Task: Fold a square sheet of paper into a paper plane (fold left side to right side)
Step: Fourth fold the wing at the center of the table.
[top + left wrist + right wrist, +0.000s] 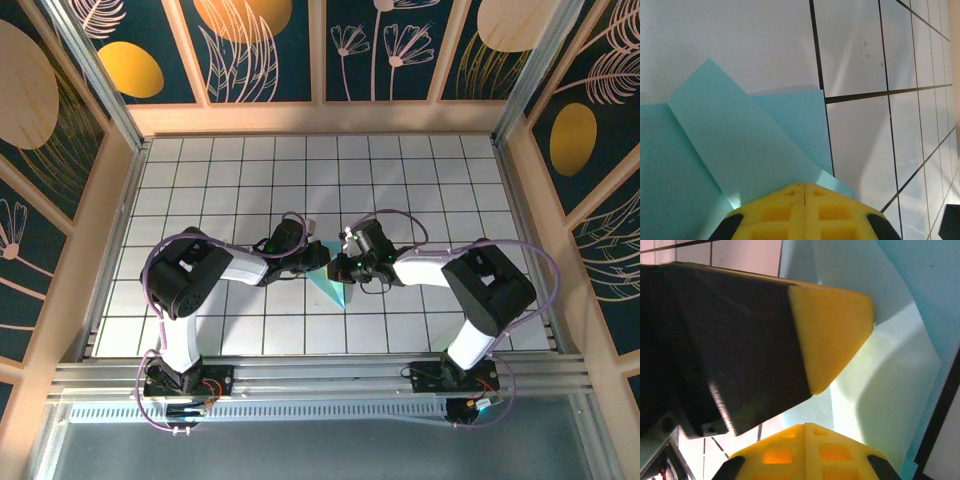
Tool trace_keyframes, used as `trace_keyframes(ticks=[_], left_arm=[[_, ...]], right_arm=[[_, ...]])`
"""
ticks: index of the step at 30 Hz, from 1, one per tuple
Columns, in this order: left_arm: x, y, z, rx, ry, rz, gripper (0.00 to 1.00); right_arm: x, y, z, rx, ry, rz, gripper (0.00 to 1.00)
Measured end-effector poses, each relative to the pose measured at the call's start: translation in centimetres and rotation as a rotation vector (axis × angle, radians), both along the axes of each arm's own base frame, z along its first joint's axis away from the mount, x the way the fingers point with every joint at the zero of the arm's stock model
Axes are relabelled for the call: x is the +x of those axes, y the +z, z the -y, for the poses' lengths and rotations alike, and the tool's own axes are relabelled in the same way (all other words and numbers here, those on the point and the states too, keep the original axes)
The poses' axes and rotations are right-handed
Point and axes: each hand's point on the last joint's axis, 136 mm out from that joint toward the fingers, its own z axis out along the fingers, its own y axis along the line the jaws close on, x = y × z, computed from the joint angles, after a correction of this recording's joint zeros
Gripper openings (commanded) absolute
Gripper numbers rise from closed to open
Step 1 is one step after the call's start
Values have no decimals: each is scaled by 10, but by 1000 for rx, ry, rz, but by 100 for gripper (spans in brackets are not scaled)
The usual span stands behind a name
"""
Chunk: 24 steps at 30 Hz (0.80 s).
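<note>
Right now we see both arms reaching inward, so that the left gripper [320, 256] and the right gripper [341, 268] meet just beside each other at the middle of the white gridded table [230, 180]. Beneath them lies the light-blue paper [338, 291], creased into a pointed shape whose tip pokes out toward the near edge. From the left wrist we find the yellow fingertips [790, 205] pressed together with no gap, above a folded flap lying slantwise across the lower layer. From the right wrist that gripper's pads meet too. Whether either pair pinches the paper or merely presses on it, we cannot tell.
</note>
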Motion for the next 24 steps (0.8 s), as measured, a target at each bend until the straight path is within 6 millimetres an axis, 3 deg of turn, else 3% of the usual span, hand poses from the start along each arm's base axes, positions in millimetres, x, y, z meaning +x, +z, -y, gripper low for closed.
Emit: trace_keyframes(ticks=[7,18,24], left_arm=[[0,0,0,0,8,-4,0],[1,-1,-1,3,29,-12,0],[2,-1,-1,2,36,-16,0]], right_arm=[[-5,-13,0,-29,6,-23,0],[-8,-15,0,-43,7,-13,0],[-19,-15,7,-45,11,-17,0]])
